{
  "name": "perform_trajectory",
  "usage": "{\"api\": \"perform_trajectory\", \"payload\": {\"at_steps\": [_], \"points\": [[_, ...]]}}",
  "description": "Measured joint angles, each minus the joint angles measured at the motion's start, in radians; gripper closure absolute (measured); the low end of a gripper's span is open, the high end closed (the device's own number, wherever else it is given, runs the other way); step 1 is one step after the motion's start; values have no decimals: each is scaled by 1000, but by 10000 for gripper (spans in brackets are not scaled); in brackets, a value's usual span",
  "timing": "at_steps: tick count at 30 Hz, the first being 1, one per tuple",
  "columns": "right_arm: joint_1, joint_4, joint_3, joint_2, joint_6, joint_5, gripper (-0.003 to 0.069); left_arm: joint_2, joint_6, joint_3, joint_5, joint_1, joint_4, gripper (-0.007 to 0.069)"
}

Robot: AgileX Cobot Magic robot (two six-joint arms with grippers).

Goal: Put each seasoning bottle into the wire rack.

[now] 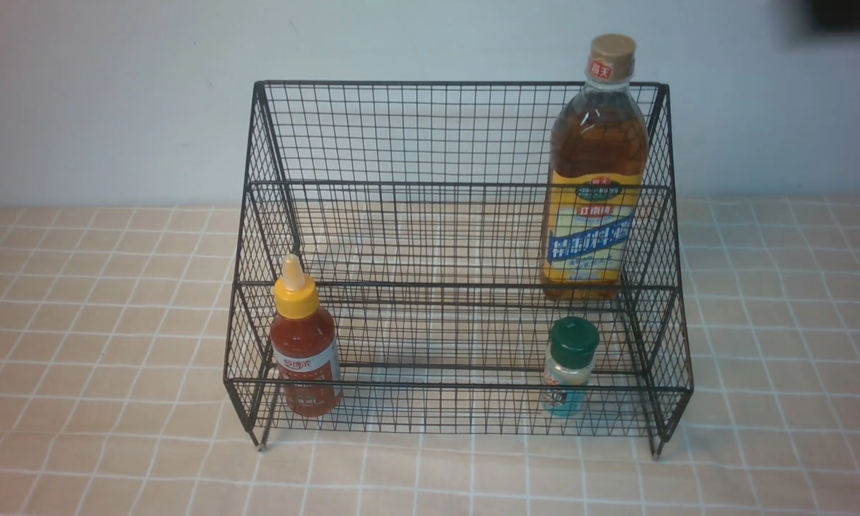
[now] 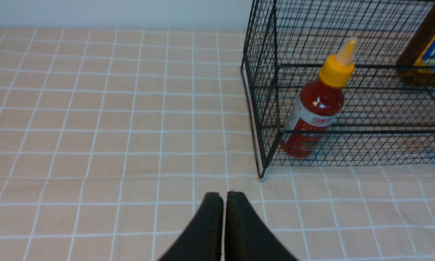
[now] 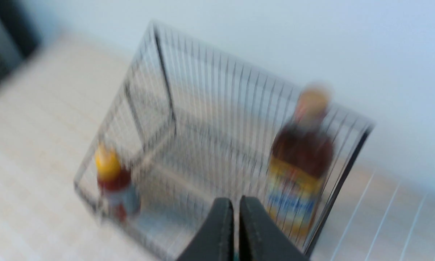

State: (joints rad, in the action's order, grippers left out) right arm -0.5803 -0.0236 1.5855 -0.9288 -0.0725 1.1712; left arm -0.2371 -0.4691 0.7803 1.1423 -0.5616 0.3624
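Note:
The black wire rack (image 1: pixel 459 183) stands mid-table. The red sauce bottle (image 1: pixel 303 344) with yellow nozzle stands in its lower tier at left. The green-capped shaker (image 1: pixel 568 367) stands in the lower tier at right. The tall amber bottle (image 1: pixel 595 172) stands on the upper tier at right. No gripper shows in the front view. My left gripper (image 2: pixel 224 197) is shut and empty above the cloth, off the rack's corner (image 2: pixel 262 170), near the red bottle (image 2: pixel 317 108). My right gripper (image 3: pixel 235 203) is shut, in a blurred view of the rack (image 3: pixel 203 119), red bottle (image 3: pixel 112 181) and amber bottle (image 3: pixel 299 163).
The table carries a peach cloth with a white grid (image 1: pixel 93 344). A pale wall (image 1: pixel 115 100) rises right behind the rack. A dark object (image 1: pixel 849 14) sits at the top right corner of the front view.

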Motion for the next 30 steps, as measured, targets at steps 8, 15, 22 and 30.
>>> {"api": "perform_trajectory", "payload": {"at_steps": [8, 15, 22, 30], "points": [[0, -45, -514, 624, -71, -577, 671, 0, -1, -24, -158, 0, 0, 631], [0, -172, -814, 847, -201, -755, 671, -1, -1, -86, -319, 0, -8, 631], [0, -214, -898, 949, -233, -896, 671, -2, -1, -105, -390, 0, -63, 631], [0, -217, -902, 952, -219, -903, 671, -2, -1, -105, -412, 0, -71, 631]]}}
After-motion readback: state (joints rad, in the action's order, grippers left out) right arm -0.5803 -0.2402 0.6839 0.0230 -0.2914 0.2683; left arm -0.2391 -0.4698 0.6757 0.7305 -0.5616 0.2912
